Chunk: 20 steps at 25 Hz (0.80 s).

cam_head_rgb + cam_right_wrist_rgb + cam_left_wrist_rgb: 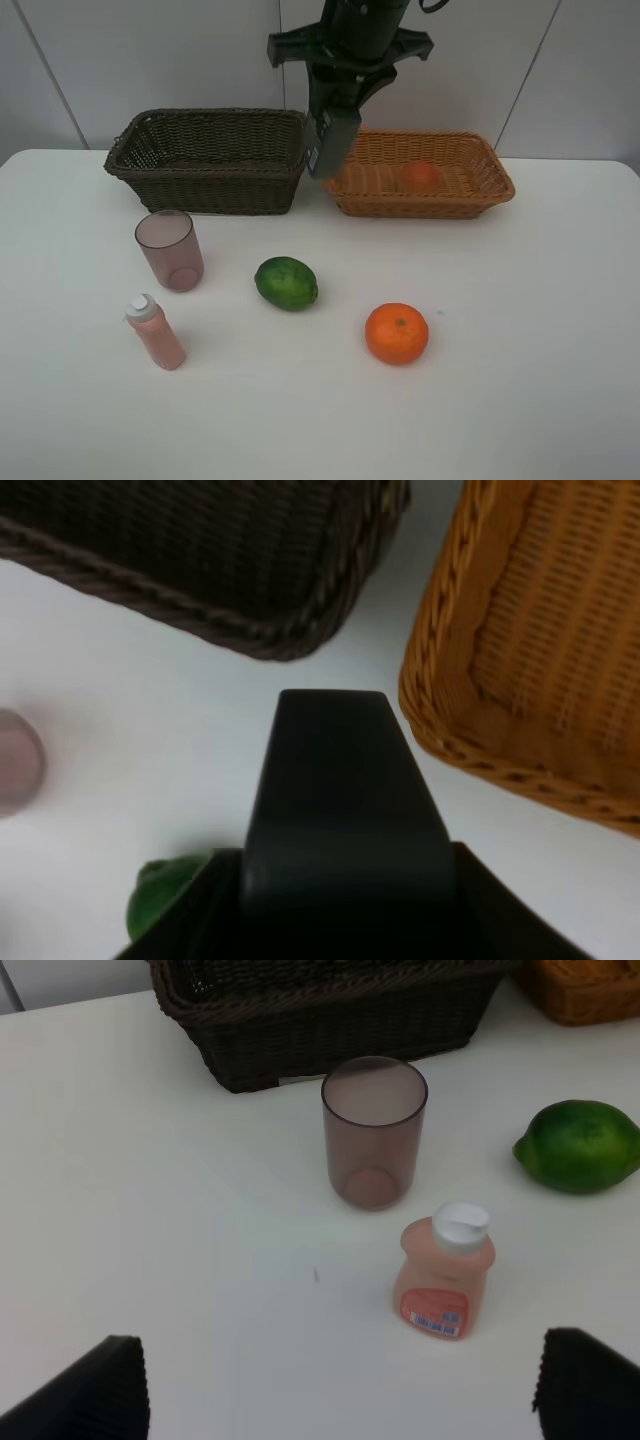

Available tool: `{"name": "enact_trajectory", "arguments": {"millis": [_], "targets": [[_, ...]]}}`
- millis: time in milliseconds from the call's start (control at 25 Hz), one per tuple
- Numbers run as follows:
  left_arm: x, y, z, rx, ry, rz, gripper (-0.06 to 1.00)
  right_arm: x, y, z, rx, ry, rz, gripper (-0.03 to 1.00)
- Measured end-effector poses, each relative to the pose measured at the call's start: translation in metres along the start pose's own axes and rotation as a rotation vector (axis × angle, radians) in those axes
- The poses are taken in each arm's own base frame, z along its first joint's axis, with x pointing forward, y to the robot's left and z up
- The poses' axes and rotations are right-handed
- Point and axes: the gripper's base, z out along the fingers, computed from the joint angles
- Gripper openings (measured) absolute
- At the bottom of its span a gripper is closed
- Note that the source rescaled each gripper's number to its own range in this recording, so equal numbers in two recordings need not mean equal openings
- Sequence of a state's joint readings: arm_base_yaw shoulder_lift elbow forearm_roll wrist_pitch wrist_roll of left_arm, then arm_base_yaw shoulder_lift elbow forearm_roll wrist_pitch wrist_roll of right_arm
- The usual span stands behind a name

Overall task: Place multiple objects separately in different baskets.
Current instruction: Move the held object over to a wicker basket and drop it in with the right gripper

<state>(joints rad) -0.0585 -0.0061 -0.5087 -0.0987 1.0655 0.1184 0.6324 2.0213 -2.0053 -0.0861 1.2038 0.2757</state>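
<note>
The dark brown basket (210,160) and the light orange basket (420,172) stand side by side at the back. A peach (421,176) lies in the orange one. On the table are a mauve cup (170,250), a pink bottle (156,332) with a white cap, a lime (286,283) and an orange (397,333). My right gripper (328,165) hangs shut over the gap between the baskets, with a dark grey box in it. My left gripper (345,1360) is open wide above the table, short of the pink bottle (445,1275) and the cup (374,1130).
The table (540,350) is white, with a pale wall behind the baskets. The lime (580,1146) lies off to one side of the pink bottle. The left arm does not show in the exterior high view.
</note>
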Motion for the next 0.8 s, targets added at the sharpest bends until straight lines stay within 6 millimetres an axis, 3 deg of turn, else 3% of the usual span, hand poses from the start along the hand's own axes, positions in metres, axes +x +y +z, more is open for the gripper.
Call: {"name": "enact_trajectory", "arguments": {"millis": [400, 520, 800], "targets": [[0.000, 0.000, 0.000, 0.000, 0.000, 0.000, 1.00, -0.033, 0.014, 0.000, -0.115, -0.364, -0.007, 0.01], [0.000, 0.000, 0.000, 0.000, 0.000, 0.000, 1.00, -0.040, 0.017, 0.016, -0.132, -0.420, -0.010, 0.01], [0.000, 0.000, 0.000, 0.000, 0.000, 0.000, 1.00, -0.044, 0.025, 0.081, -0.148, -0.453, -0.017, 0.01]]}}
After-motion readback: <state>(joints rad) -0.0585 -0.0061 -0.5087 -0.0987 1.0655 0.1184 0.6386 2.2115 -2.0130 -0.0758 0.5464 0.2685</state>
